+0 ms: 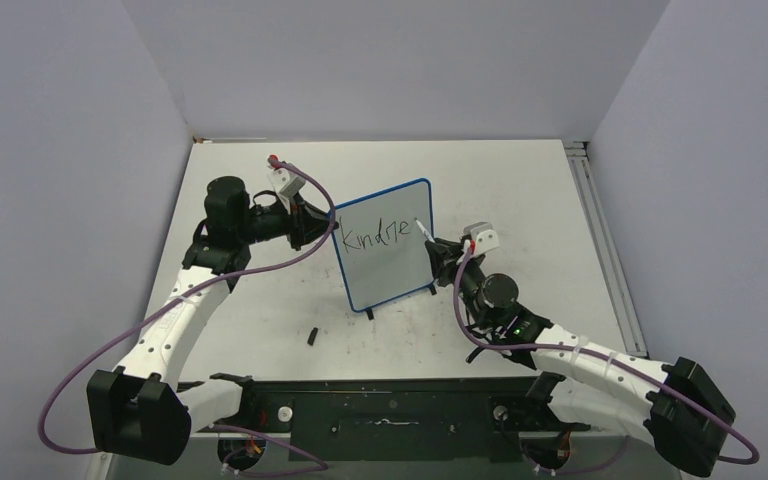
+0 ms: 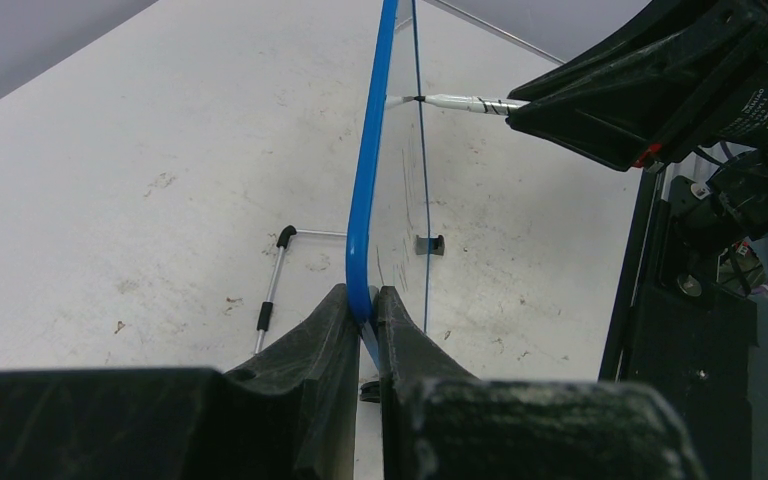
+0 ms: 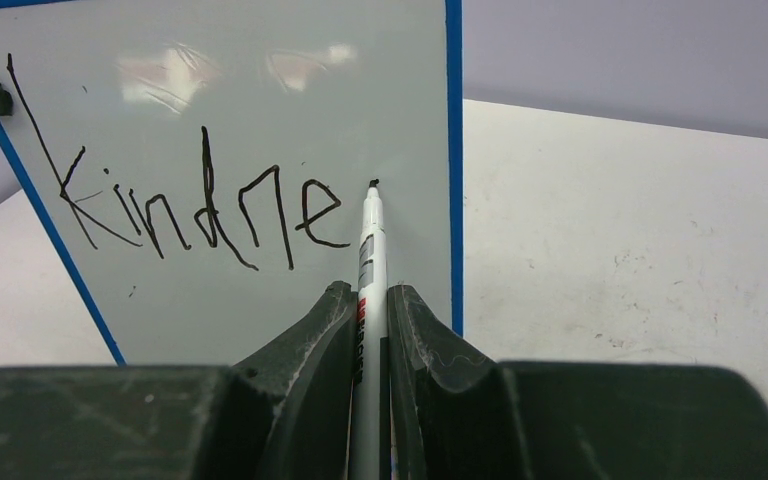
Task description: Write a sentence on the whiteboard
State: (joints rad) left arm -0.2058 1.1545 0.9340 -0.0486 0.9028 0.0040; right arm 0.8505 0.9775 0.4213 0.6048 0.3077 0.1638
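**Top view.** The whiteboard [image 1: 385, 250] stands upright near the middle of the table [image 1: 520, 190], between the two arms. It is a flat white rectangle in a thin blue frame with rounded corners, on small black feet. The left gripper [image 1: 328, 225] is clamped on its left edge. The right gripper [image 1: 432, 245] is closed on a slim white marker [image 1: 423, 230]. The marker points at the board face just right of the black lettering [image 1: 375, 235], which reads "Kindne". A small black piece [image 1: 313, 336] lies on the table in front of the board; its kind cannot be determined. The table surface is matte white and scuffed.

**Left wrist.** The board is seen edge-on. Its blue frame [image 2: 365, 180] is pinched between two black, scratched fingers [image 2: 310, 340]. The marker tip [image 2: 397, 100] meets the glossy face. One black foot [image 2: 429, 245] rests on the table. On the board's other side lies a thin metal rod [image 2: 272, 290] with black ends.

**Right wrist.** The marker barrel [image 3: 368, 250] is white and cylindrical with red and black print, and sits tight between two moulded black fingers [image 3: 310, 330]. Its black tip is at the board, right of the final "e". The strokes are thin and angular [image 3: 200, 205]. The board surface is glossy and shows light reflections.
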